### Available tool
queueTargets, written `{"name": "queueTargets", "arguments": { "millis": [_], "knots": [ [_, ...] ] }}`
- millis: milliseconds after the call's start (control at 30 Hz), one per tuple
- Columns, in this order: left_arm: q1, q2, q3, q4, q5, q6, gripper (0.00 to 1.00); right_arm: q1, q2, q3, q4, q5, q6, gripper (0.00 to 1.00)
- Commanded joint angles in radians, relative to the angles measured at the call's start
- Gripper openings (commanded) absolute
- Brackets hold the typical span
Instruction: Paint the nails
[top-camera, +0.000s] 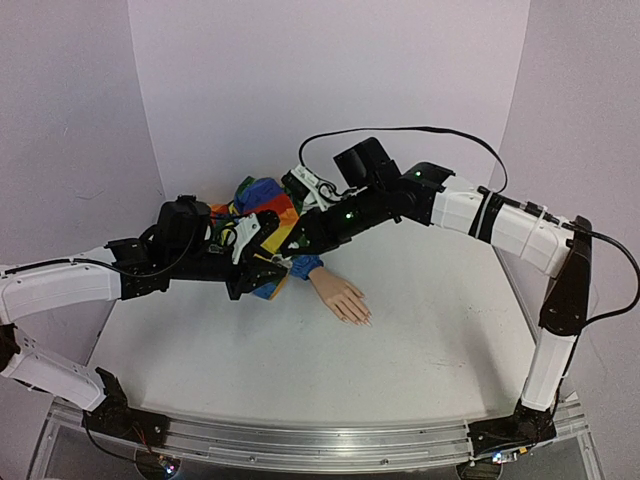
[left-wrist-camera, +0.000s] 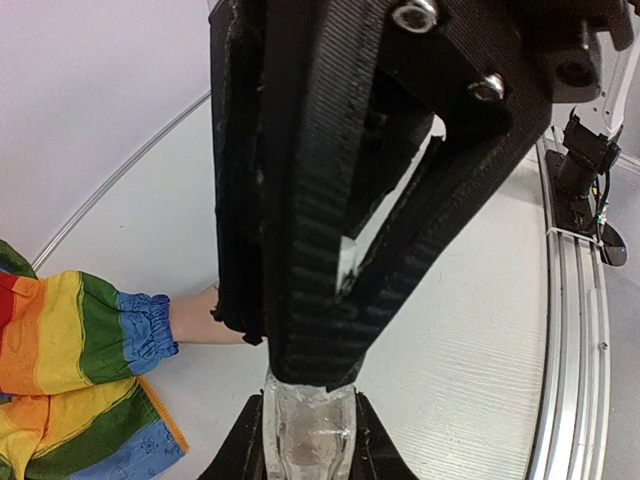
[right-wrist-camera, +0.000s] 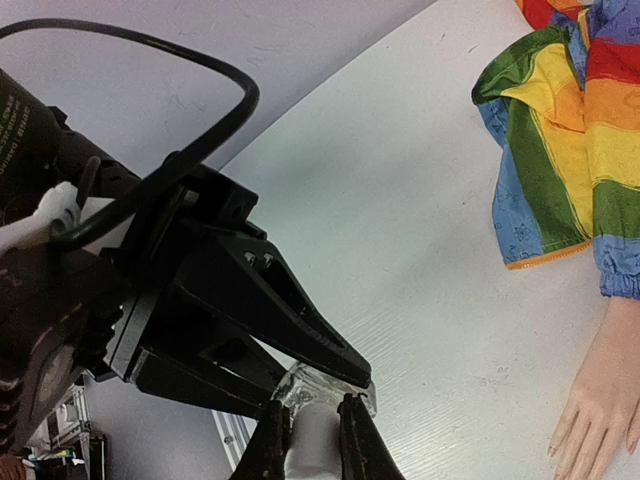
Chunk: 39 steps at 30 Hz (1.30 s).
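The left gripper has its jaws pinching a small clear bottle. The right gripper has its jaws tight on the white cap. The nails are just beside them on the bench, on a pink hand with a rainbow sleeve.

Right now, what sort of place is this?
Most likely a robotics lab test cell: a left arm and right arm bolted to an aluminium rail at a white table edge, plain pale walls around it, and a mannequin hand in a rainbow-striped sleeve as practice prop.
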Motion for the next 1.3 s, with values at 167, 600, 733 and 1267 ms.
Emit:
{"name": "queueTargets", "arguments": {
  "millis": [167, 600, 733, 1267],
  "knots": [
    [-0.006, -0.024, 0.041, 0.029, 0.010, -0.006, 0.00, 0.003, -0.061, -0.028, 0.024, 0.016, -0.017, 0.00],
    [-0.006, -0.021, 0.036, 0.026, 0.015, -0.004, 0.00, 0.002, -0.129, -0.098, 0.044, 0.037, -0.024, 0.00],
    [-0.006, -0.023, 0.036, 0.026, 0.016, -0.002, 0.00, 0.003, -0.134, -0.098, 0.055, 0.027, -0.022, 0.00],
    [-0.006, -0.014, 0.036, 0.020, 0.012, -0.001, 0.00, 0.004, -0.167, -0.119, 0.074, 0.027, -0.018, 0.00]
  ]
}}
